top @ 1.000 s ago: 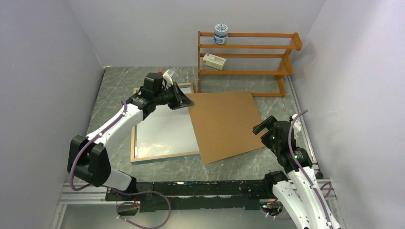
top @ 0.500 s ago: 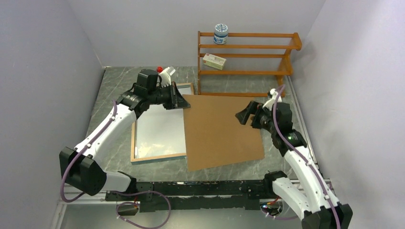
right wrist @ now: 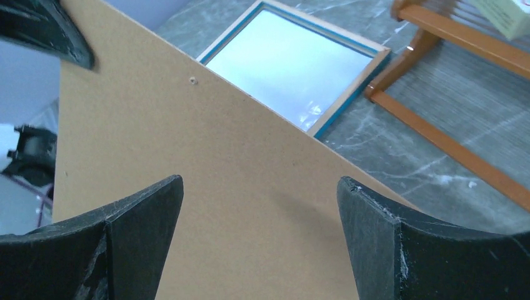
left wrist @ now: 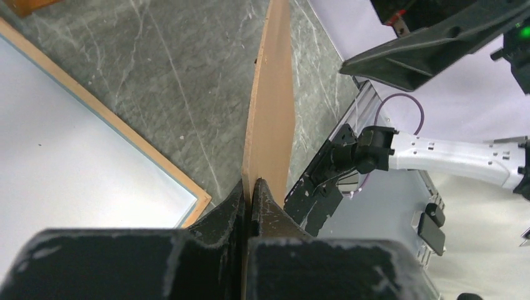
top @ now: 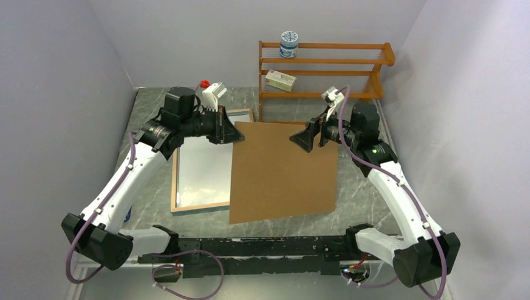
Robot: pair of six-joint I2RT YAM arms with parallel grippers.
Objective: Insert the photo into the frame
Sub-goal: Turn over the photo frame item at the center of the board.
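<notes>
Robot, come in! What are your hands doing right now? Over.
Left gripper shut on backing board corner. Right gripper open above it. Frame flat, board overlapping one side.

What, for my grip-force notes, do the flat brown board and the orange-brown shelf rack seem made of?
The flat brown board: probably hardboard or fibreboard; matte, uniform, grainless face, thin edge. The orange-brown shelf rack: apparently wood, smooth varnished finish; slight sheen, slatted shelves.

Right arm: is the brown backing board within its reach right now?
Probably yes. The right gripper is open and hangs over the backing board near its far edge, with nothing between them. The left gripper is shut on the board's far left corner, clear of that spot.
</notes>
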